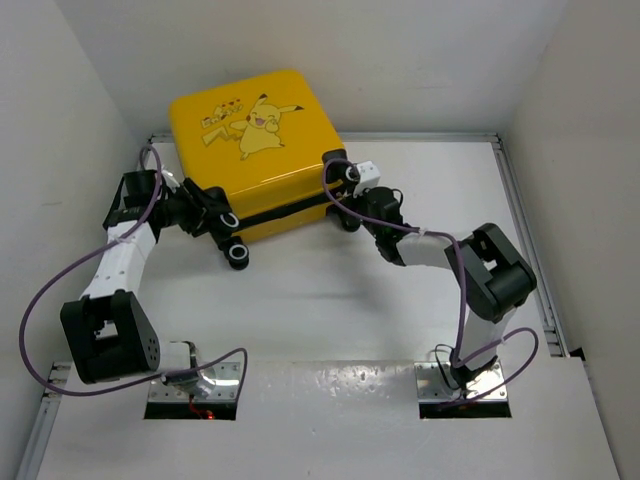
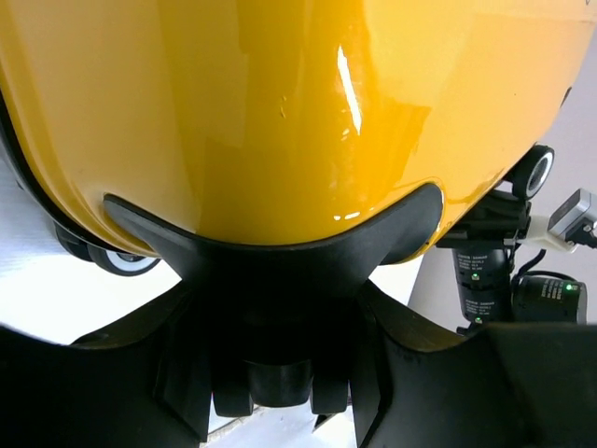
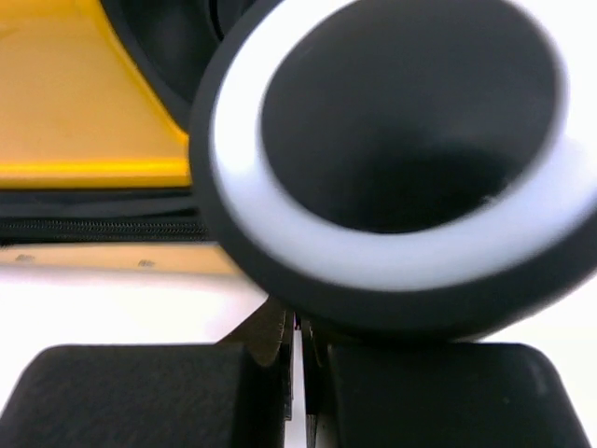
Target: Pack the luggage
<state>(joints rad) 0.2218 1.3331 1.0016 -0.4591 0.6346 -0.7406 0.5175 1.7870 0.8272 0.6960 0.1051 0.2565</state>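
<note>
Pressed right up to the lens in the right wrist view, the right tool (image 3: 297, 355) has its fingers shut tight together on nothing, just below a black wheel (image 3: 392, 159) with a white ring; whether they touch it I cannot tell. Beneath everything spreads the white desk (image 1: 330, 310). On its far left part the luggage (image 1: 255, 150) lies flat, printed yellow shell facing up and the lid down on the base. From that I judge the packing mostly done. Nothing waiting to go in shows in any view, and the dark zip line (image 3: 93, 227) looks closed where the right wrist sees it, though the rest of its run is hidden. What seems left is finishing or checking the closure, or shifting the case. At the case's near left edge, the left tool (image 1: 205, 215) has its fingers spread either side of a black corner guard (image 2: 270, 252); whether they pinch it I cannot tell.
</note>
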